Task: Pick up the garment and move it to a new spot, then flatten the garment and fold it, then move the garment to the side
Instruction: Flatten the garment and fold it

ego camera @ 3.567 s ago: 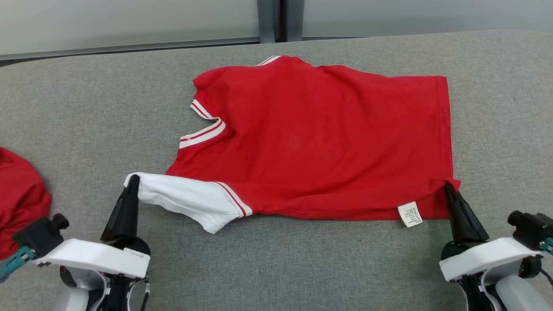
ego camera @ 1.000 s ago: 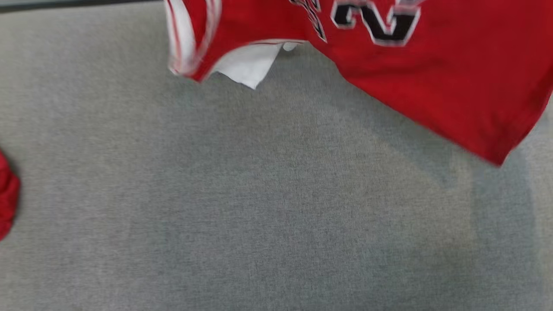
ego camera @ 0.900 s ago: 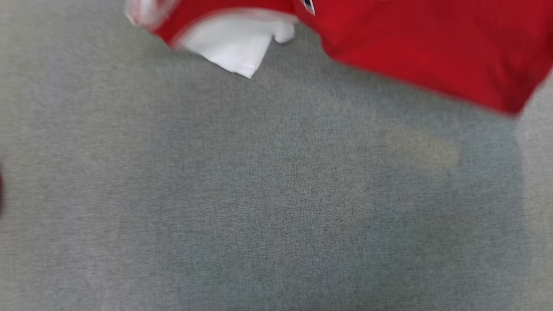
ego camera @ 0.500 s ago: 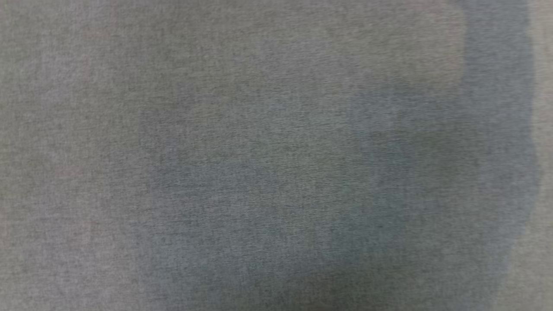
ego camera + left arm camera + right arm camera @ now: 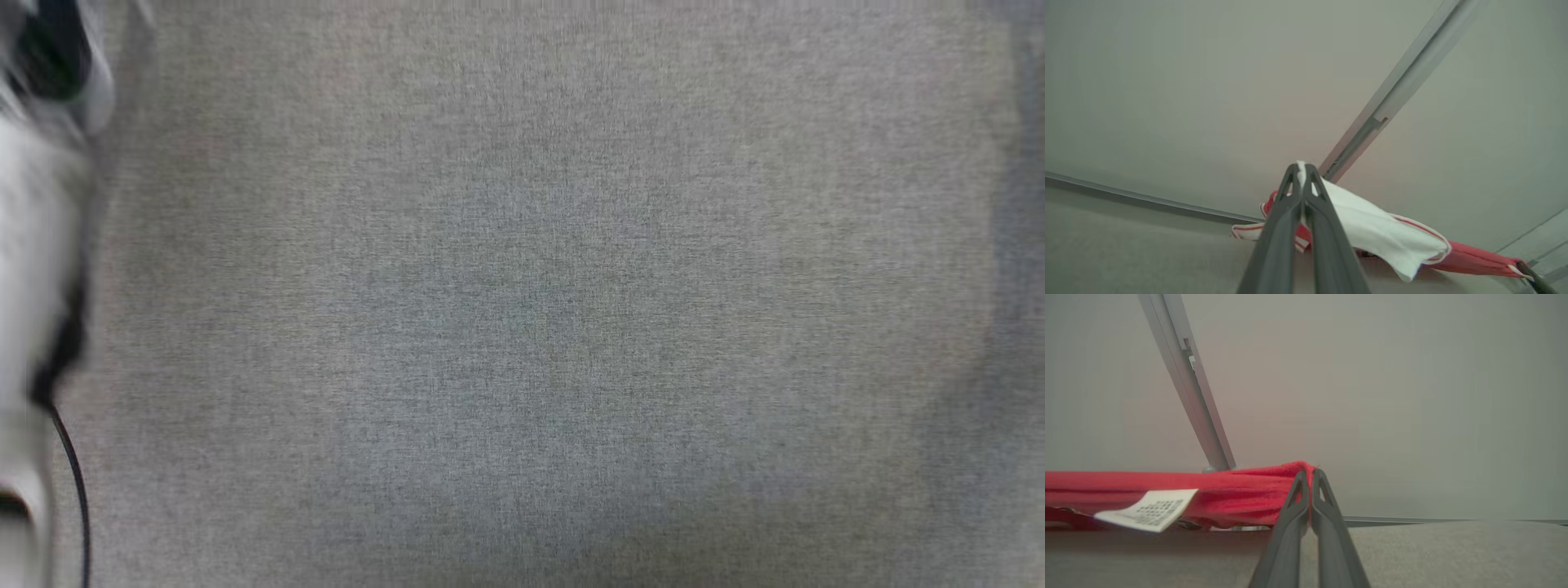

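One red fabric garment [image 5: 1229, 490] with two white sleeves [image 5: 1376, 228] and one white printed care label [image 5: 1147, 508]. Two grippers with long dark jaws: left gripper [image 5: 1301, 167], right gripper [image 5: 1310, 473]. One grey woven-cloth worktop [image 5: 539, 294], one thin black cable [image 5: 77, 482], one grey metal post [image 5: 1196, 396].

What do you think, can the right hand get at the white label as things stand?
Probably not. The right hand is shut on the hem of the shirt, and the label hangs from that hem off to one side. It would have to drop the shirt first.
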`<state>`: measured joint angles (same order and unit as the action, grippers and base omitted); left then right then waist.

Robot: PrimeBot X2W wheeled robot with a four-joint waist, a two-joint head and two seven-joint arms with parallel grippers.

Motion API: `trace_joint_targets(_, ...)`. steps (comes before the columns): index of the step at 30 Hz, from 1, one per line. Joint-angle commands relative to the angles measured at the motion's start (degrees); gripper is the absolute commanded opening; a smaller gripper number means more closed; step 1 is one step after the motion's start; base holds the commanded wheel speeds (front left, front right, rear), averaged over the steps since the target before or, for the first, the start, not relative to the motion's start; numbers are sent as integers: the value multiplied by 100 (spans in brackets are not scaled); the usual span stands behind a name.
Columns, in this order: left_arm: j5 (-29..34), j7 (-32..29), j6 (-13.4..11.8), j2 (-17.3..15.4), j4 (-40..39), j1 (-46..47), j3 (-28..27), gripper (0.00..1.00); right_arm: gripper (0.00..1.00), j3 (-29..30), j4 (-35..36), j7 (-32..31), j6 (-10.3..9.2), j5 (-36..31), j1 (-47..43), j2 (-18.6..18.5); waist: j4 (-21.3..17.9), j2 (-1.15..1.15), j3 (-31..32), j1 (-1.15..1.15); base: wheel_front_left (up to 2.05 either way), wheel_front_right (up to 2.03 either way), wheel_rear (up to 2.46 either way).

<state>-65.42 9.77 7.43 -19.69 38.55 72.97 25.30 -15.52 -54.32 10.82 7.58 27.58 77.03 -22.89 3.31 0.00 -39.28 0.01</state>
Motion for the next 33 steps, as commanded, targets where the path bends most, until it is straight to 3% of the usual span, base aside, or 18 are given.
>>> trace_joint_targets(1,-77,-8,-1,-95,-90,-261,40,0,0,-23,-24,76,-16,48,-235,-215,43,0,227,-1,0,0,0)
trace_joint_targets(3,-330,-45,-5,-193,-357,-1161,114,0,0,-168,-5,183,-17,132,-922,-384,60,0,472,-1,0,0,0)
trace_joint_targets(8,-702,225,-19,-619,-1390,-3315,87,0,0,152,434,426,-38,735,-2667,-794,24,0,1116,-1,0,0,0)
trace_joint_targets(12,-860,382,-372,-848,-2356,-4691,3,0,0,497,1090,450,-43,919,-3868,-871,-26,0,1590,-1,0,0,0)
trace_joint_targets(20,-989,448,-1444,-1166,-4351,-6836,-81,0,0,1287,2787,447,-42,451,-6276,-491,-172,0,2314,-1,0,0,0)
trace_joint_targets(28,-990,459,-2184,-1326,-5588,-7950,-134,0,0,2288,4406,-148,-33,-75,-7914,-30,-228,0,2692,-1,0,0,0)
trace_joint_targets(33,-956,293,-2396,-1377,-5843,-7951,-37,0,0,2704,5192,-759,-27,-429,-8287,430,-242,0,2717,-1,0,0,0)
